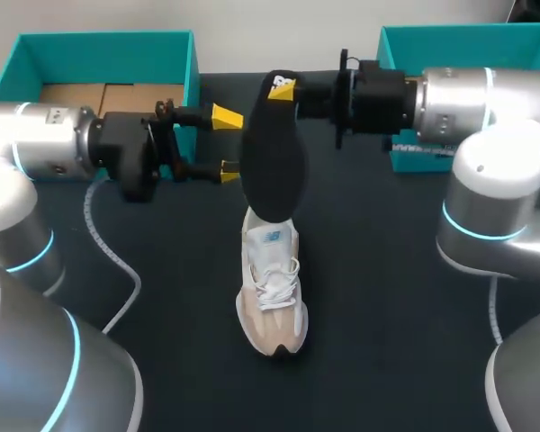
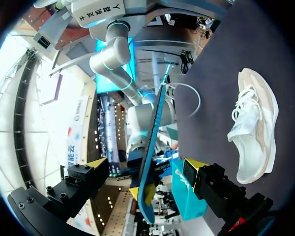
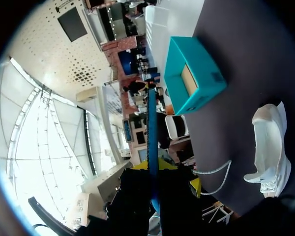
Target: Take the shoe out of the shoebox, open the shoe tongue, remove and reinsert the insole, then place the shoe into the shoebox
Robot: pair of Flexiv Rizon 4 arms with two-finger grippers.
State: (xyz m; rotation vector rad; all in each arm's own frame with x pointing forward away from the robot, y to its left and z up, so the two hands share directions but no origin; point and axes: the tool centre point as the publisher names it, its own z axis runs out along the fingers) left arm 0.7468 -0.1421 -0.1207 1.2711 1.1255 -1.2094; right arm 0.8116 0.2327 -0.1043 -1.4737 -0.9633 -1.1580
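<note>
Right claw (image 1: 283, 88) is clamped on the top end of the black insole (image 1: 274, 157), holding it up on end in the upper middle of the frame. The right wrist view shows it edge-on, pinched between both fingers. The insole's lower end hangs right over the opening of the shoe (image 1: 272, 292), though I can't tell if it actually touches.

The shoe's a white and beige sneaker sitting on the dark table (image 1: 387, 315), lower middle of the frame, toe pointing at the bottom edge.

Left claw (image 1: 228, 142) is spread wide with its yellow tips just beside the insole's left edge, gripping nothing.

The teal shoebox (image 1: 103, 38) sits upper left, brown cardboard showing inside. A second teal box (image 1: 468, 34) is upper right, partly behind the right arm.
</note>
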